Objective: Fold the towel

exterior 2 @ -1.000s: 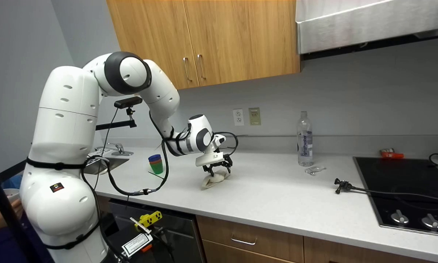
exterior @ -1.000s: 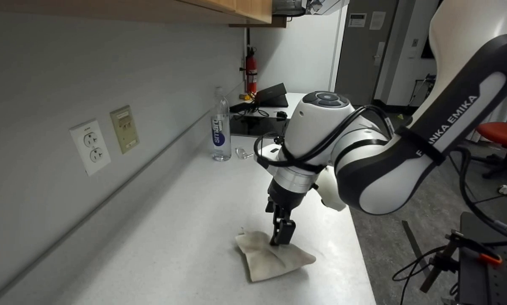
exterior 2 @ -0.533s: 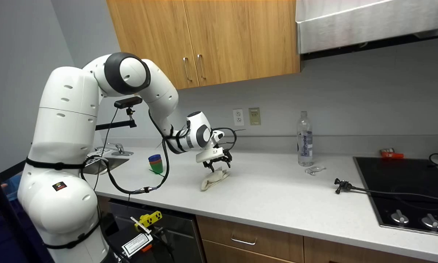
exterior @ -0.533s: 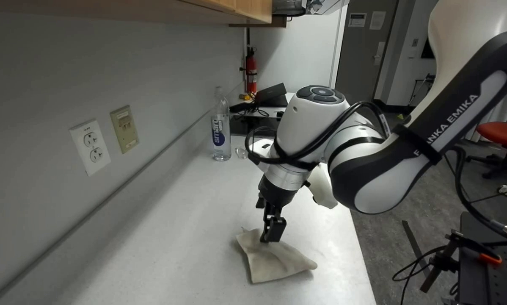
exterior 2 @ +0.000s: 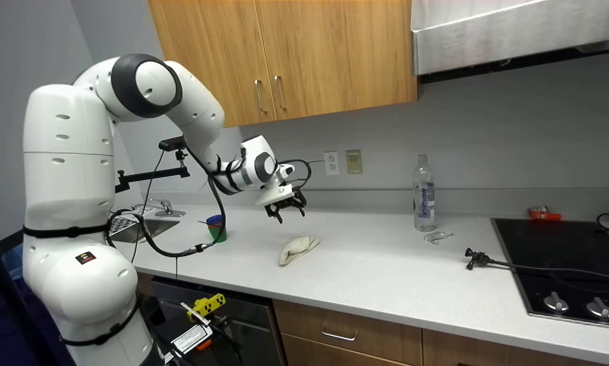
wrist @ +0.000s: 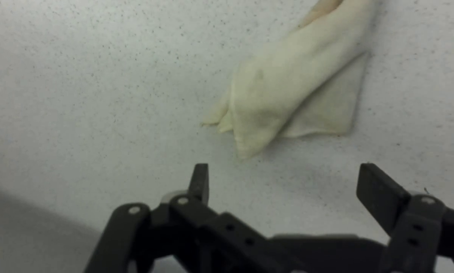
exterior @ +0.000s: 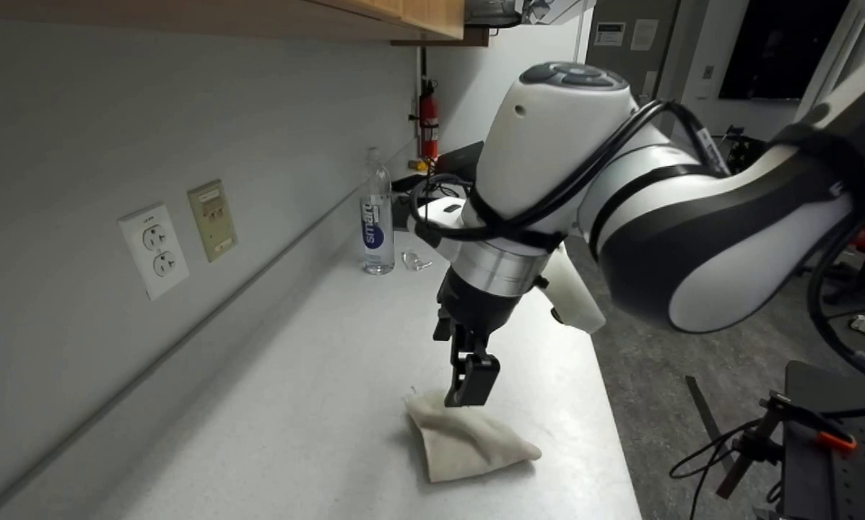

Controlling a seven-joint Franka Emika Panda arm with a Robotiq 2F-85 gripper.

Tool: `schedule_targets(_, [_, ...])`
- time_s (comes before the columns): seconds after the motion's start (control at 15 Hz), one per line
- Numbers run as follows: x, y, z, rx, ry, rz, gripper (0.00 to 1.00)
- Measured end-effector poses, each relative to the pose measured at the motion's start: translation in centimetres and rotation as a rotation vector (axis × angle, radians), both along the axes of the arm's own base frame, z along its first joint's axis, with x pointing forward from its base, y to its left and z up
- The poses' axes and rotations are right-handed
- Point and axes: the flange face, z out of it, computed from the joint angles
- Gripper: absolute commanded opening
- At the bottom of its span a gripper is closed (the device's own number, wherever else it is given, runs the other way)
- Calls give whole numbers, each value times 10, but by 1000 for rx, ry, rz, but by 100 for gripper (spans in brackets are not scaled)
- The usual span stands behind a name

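Note:
A cream towel point(wrist: 284, 83) lies bunched on the white counter, a pointed flap folded over its lower layer. The same towel point(exterior: 472, 444) shows low in an exterior view, a raised fold running along it. My gripper point(wrist: 284, 167) is open, its fingers wide apart with only bare counter seen between them. In an exterior view the gripper point(exterior 2: 292, 218) hangs above and behind the towel point(exterior 2: 298, 249), not touching it. Part of the towel's back edge is hidden behind a finger point(exterior: 476, 379) in an exterior view.
A water bottle point(exterior 2: 424, 195) stands near the wall, a small clear plastic piece point(exterior 2: 437, 237) beside it. Stacked coloured cups point(exterior 2: 218, 231) sit near the sink. A black cable with a clamp point(exterior 2: 480, 258) runs onto the cooktop point(exterior 2: 569, 264). Wooden cabinets point(exterior 2: 330, 56) hang overhead.
My gripper has lifted off the towel and drawn up and back from it, staying open. The towel's fold has puffed up slightly; otherwise it stays in place.

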Motion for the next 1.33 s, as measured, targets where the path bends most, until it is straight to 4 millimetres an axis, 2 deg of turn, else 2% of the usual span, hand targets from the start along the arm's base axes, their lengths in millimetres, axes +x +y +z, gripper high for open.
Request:
schedule_targets(0.2, [-31,18,39,-10,-8,18,100])
schedule_targets(0.4, [-63,28,69,-9,-25,22,100])
schedule_targets(0.73, [-107,35,104,48,-41,8,100])
schedule_targets(1.07, [-139,36,138,74,-102,22,100])
schedule_targets(1.33, [-161,35,153,82,-136,34,100])
